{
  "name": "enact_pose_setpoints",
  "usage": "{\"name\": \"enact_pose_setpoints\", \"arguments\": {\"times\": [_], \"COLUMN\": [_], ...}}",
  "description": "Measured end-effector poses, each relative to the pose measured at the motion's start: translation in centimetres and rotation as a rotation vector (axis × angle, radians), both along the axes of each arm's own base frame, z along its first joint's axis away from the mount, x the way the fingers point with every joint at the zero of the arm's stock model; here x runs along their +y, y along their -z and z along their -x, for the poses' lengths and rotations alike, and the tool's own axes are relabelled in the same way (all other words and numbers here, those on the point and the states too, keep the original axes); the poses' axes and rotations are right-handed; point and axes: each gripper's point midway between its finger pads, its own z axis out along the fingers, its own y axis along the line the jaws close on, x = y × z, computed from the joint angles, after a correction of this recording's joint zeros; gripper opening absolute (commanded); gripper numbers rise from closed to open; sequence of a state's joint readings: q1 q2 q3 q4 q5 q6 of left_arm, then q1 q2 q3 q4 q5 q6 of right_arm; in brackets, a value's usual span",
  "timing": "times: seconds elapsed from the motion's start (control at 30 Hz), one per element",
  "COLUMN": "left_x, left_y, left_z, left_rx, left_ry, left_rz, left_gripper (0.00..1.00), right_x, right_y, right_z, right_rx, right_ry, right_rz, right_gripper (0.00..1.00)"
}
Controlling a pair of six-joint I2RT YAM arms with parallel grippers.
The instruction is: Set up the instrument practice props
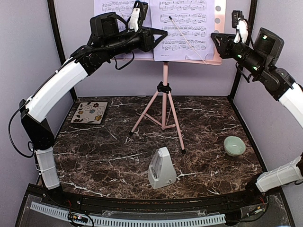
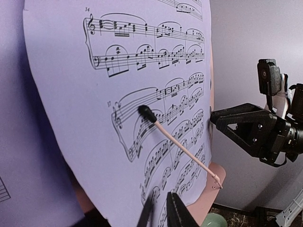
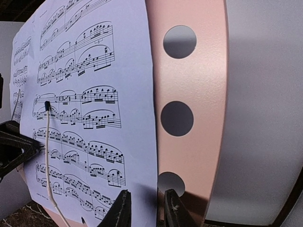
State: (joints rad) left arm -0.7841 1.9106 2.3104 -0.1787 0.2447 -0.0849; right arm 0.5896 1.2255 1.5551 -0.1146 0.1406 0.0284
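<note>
The pink tripod music stand point(image 1: 164, 101) stands at the back centre. Lavender sheet-music pages point(image 1: 182, 28) rest on its perforated desk point(image 1: 218, 28), with a thin pink retainer arm point(image 1: 187, 40) lying across the right page. The grey-white metronome point(image 1: 162, 169) stands upright at the front centre. My left gripper point(image 1: 163, 34) hovers in front of the pages point(image 2: 94, 94), its jaws a narrow gap apart and empty point(image 2: 161, 210). My right gripper point(image 1: 214, 38) is open at the desk's right edge point(image 3: 189, 94). Its fingers straddle the page's edge point(image 3: 144, 208) and hold nothing.
A pale green bowl point(image 1: 235, 145) sits at the right front. A floral coaster point(image 1: 90, 112) lies at the left back. Black frame posts and lavender walls close in the sides and back. The two grippers face each other across the right page.
</note>
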Motion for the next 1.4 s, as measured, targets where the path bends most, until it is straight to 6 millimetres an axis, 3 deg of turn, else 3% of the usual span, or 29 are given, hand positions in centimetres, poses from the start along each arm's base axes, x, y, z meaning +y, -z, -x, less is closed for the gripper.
{"name": "enact_pose_setpoints", "arguments": {"times": [0.33,0.57,0.9,0.97,1.03,1.07,1.4], "left_x": [0.0,0.0,0.0,0.0,0.0,0.0,-0.5], "left_y": [0.0,0.0,-0.1,-0.2,-0.4,-0.4,-0.9], "left_z": [0.0,0.0,0.0,0.0,0.0,0.0,0.1], "left_rx": [-0.002,-0.001,-0.005,-0.007,-0.01,-0.011,-0.024], "left_ry": [-0.003,-0.001,0.001,0.001,0.004,0.004,0.025], "left_rz": [-0.001,-0.001,0.002,0.005,0.007,0.008,0.015], "left_gripper": [0.0,0.0,0.0,0.0,0.0,0.0,0.0], "right_x": [0.4,1.0,1.3,1.3,1.3,1.3,-0.2], "right_y": [0.0,0.4,0.5,0.5,0.5,0.5,-0.4], "right_z": [-0.1,-0.7,-1.0,-1.0,-1.0,-1.0,-0.1], "right_rx": [-0.001,0.006,0.01,0.009,0.007,0.01,-0.017], "right_ry": [-0.02,-0.039,-0.053,-0.054,-0.055,-0.055,-0.007], "right_rz": [-0.011,-0.012,-0.015,-0.015,-0.014,-0.019,-0.016], "right_gripper": [0.32,0.35,0.07,0.12,0.27,0.3,0.4]}}
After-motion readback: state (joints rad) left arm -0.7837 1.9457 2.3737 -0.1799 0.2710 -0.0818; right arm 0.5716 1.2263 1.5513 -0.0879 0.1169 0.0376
